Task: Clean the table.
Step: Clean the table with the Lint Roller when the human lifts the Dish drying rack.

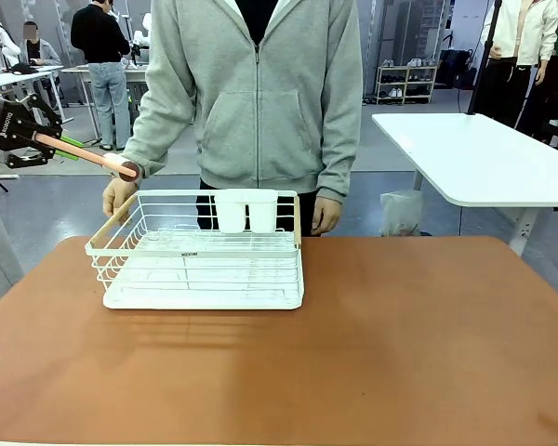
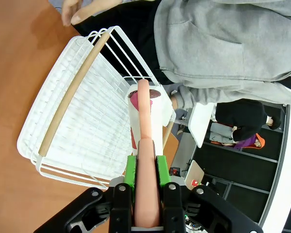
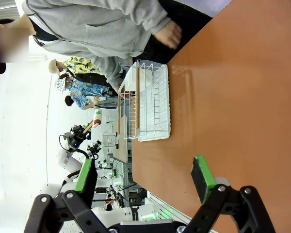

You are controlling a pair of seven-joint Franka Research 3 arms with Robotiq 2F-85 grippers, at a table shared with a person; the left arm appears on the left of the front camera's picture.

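bench [image 1: 400,344]: reddish-brown matte top, takes the whole lower half of the front view; near edge at 6 o'clock, far edge up by the person; white wire rack [image 1: 205,269] sits flat on it at roughly 10 o'clock from bench centre, close to the far edge; rack has a wooden bar [image 1: 110,228] along each short side; white twin cup [image 1: 246,212] hangs on its far rail at 12 o'clock.

person [image 1: 260,93] in a grey zip hoodie stands at the bench's 12 o'clock, right behind the rack; person's hand at the bar [image 1: 119,195] is at the rack's 10 o'clock corner; person's other hand [image 1: 325,216] hangs by the 2 o'clock corner.

left hand [image 2: 145,170]: clenched on a pink tool handle [image 2: 144,126], green pads tight on both sides; in the front view it comes in at 9 o'clock, raised above bench level, tool angled toward 4 o'clock; brownish-white tool tip [image 1: 126,168] is just beside the person's sleeve cuff, above the rack's 10 o'clock corner; contact with sleeve: cannot tell.

right hand [image 3: 143,177]: released, fingers spread wide, nothing between them, bare bench top beyond; rack well apart at 12 o'clock in its own view.

white-topped table [image 1: 484,158] on metal legs stands beyond the bench at 2 o'clock.
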